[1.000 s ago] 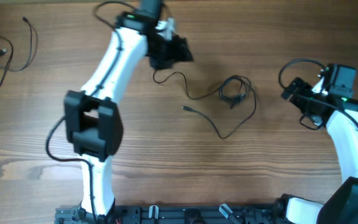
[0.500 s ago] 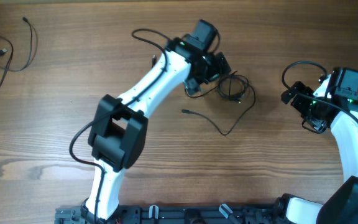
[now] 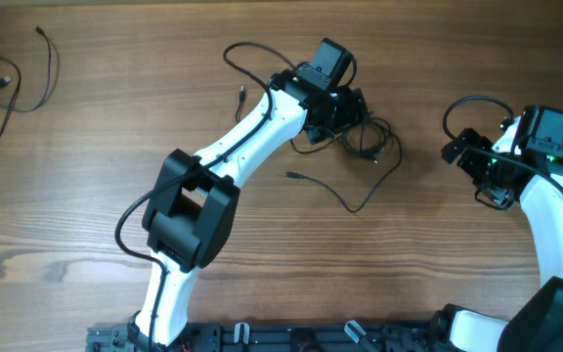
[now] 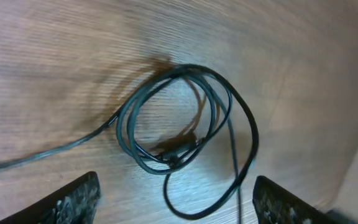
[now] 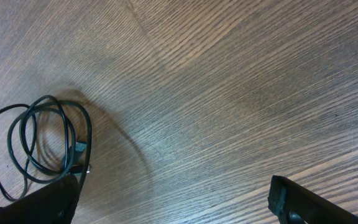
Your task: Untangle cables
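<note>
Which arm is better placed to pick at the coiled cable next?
Left. Its open left gripper hangs directly over the coiled cable; the right gripper, also open, sits off to one side, apart.

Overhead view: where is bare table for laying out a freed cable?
Bare wood between the left arm and the far-left cables, and in front of the loose tail. Crowded around the coiled cable under the left gripper.

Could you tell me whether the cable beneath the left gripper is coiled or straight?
Coiled: the left wrist view shows the cable in several overlapping loops, with tails trailing out.
</note>
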{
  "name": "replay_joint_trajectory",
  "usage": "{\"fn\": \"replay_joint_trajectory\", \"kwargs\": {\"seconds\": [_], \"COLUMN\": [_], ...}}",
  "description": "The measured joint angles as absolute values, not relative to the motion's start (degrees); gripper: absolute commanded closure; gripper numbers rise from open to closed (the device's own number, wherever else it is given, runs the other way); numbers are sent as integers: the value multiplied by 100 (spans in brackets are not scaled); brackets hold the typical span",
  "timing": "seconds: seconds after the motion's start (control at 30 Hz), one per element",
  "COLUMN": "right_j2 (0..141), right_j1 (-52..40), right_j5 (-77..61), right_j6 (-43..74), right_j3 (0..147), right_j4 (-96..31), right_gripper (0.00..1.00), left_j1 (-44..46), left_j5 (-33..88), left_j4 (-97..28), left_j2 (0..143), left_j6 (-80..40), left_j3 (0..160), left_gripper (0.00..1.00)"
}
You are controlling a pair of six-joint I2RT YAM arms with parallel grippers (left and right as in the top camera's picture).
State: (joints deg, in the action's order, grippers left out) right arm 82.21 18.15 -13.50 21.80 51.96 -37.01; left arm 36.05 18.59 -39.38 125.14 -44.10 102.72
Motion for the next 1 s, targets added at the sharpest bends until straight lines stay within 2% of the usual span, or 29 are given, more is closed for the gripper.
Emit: {"fn": "replay_joint_trajectory", "kwargs": {"seconds": [0.13,0.3,0.33,0.4,0.47,0.77,1.0], "right_j2": [8221,8221,8221,8221,8221,8221,8221], "right_j1": [1815,1815,1815,1815,1815,1817,1793], "right_j5": [-1350,-1350,-1352,-1352,-1352,-1612,-3459], "right_j6": [2178,2178,2178,2178,2178,2088,1142], "right_j3": [5179,5127,5109,5096,5096,5092,5092], "right_j4": [-3577,-3577,-3577,-3579,-3577,-3680,-3680], "right_gripper": [0,0,1,0,0,0,3], "left_j1": [3715,4086,4167,4283,4357,4285,4099], "left_j5": [1828,1122,1009,875,755,366,263], "left_j4": [-3962,-3970,-3940,-3894,-3837,-3699,-3704], "left_j2": [12514,12514,12514,12514,12514,12514,12409], "left_j6": [-3159,-2445,-2357,-2259,-2204,-2174,-2174], "left_j3": [10272,10269,10269,10269,10269,10269,10272], "left_gripper": [39,57,64,86,96,96,96]}}
